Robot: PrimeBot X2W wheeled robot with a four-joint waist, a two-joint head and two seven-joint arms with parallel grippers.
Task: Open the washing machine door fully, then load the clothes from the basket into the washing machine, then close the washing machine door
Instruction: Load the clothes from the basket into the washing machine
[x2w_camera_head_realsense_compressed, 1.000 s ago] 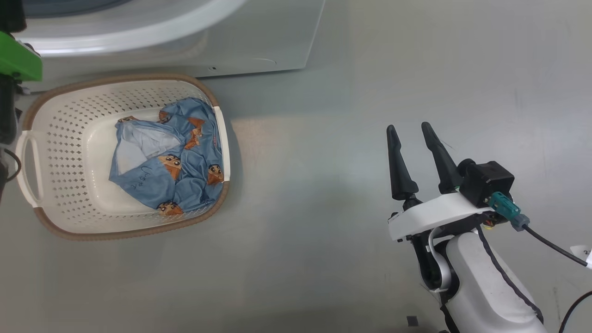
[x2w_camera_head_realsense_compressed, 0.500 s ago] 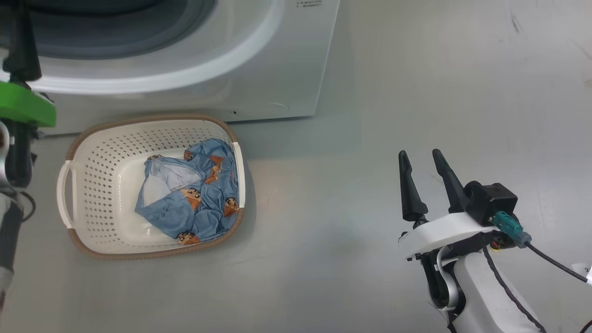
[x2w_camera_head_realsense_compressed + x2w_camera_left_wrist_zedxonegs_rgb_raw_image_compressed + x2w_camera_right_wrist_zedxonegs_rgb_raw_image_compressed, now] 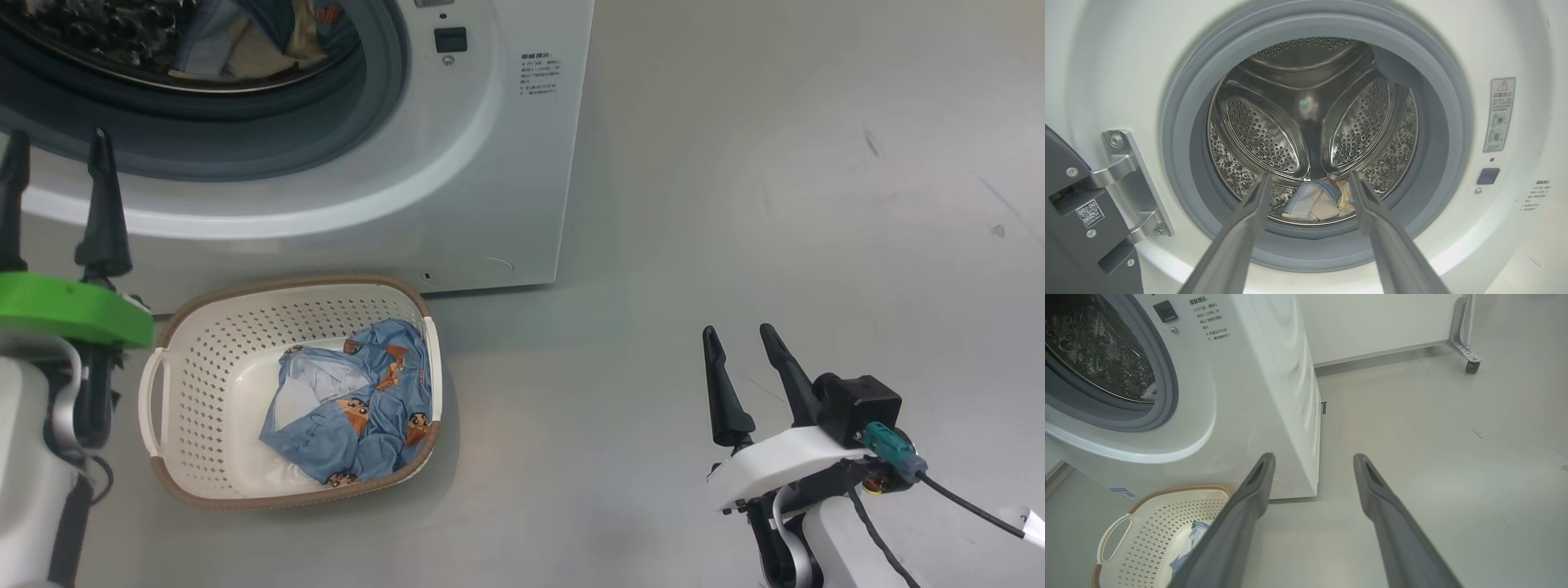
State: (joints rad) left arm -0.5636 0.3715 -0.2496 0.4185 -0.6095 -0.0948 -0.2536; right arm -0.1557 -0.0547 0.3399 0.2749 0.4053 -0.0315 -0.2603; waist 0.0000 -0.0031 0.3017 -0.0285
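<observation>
Judging from how things lie, the task stands roughly midway. The washing machine door [image 3: 1069,245] is swung out on its metal hinge [image 3: 1126,179], off to the left of the left gripper [image 3: 55,155] in that arm's wrist view. The opening step therefore looks done, though so little of the door is in the picture that I cannot tell how wide it stands. The left gripper has its two fingers spread with nothing between them, and it points straight at the mouth of the washing machine [image 3: 490,163]. Beyond its fingertips, at the bottom of the steel drum [image 3: 1274,134], lies a bundle of fabric [image 3: 1316,200] in pale blue and cream, which suggests part of the load is in. The rest is not: a heap of light blue clothes [image 3: 351,416] with orange-brown figures lies in the basket [image 3: 204,359]. The basket stands on the floor [image 3: 735,163] in front of the machine, below the left gripper and just beside its forearm. The right gripper [image 3: 739,343] is likewise spread and empty over bare floor, with the basket well apart on its left. What seems left is to lift that last heap into the drum and then swing the door shut.
</observation>
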